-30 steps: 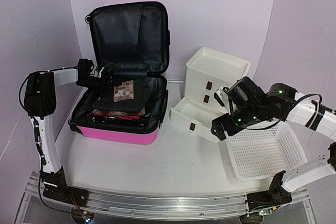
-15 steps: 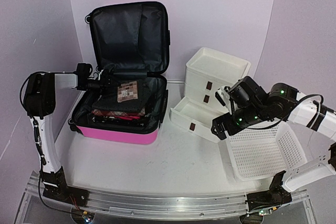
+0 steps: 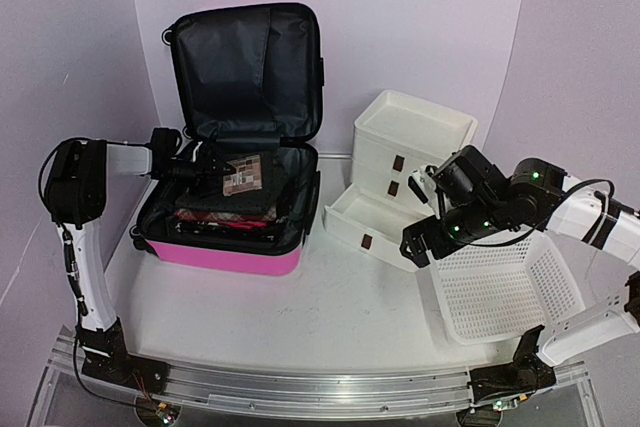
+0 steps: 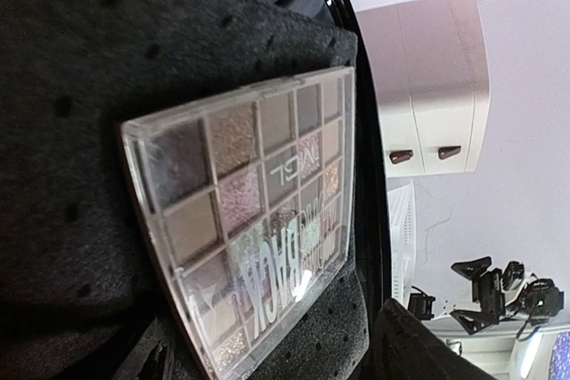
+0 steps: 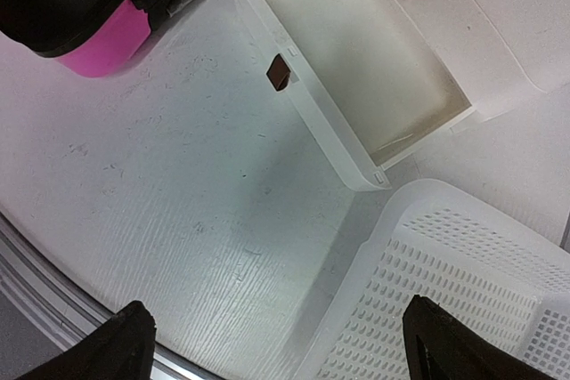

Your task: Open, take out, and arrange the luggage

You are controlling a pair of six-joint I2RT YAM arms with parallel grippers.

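Palette (image 4: 249, 220) lying toward luggage's (image 3: 225, 255) rear edge is straddled by L gripper (image 4: 283, 351), jaws apart, nothing clamped; off-centre pinch could flip it. R gripper (image 5: 285, 344) wide, empty.

Robot lab test booth, plain lilac backdrop (image 3: 420, 17), white table (image 3: 330, 297), aluminium mounting rail (image 3: 300, 387)

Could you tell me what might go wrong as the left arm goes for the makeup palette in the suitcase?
The palette is slick plastic lying on soft dark clothes; the left gripper, open around one end, may catch the fabric or let it slip. Gripped by one end, it could tilt and drop back into the suitcase. The raised lid stands close behind, so a lift may bump it.
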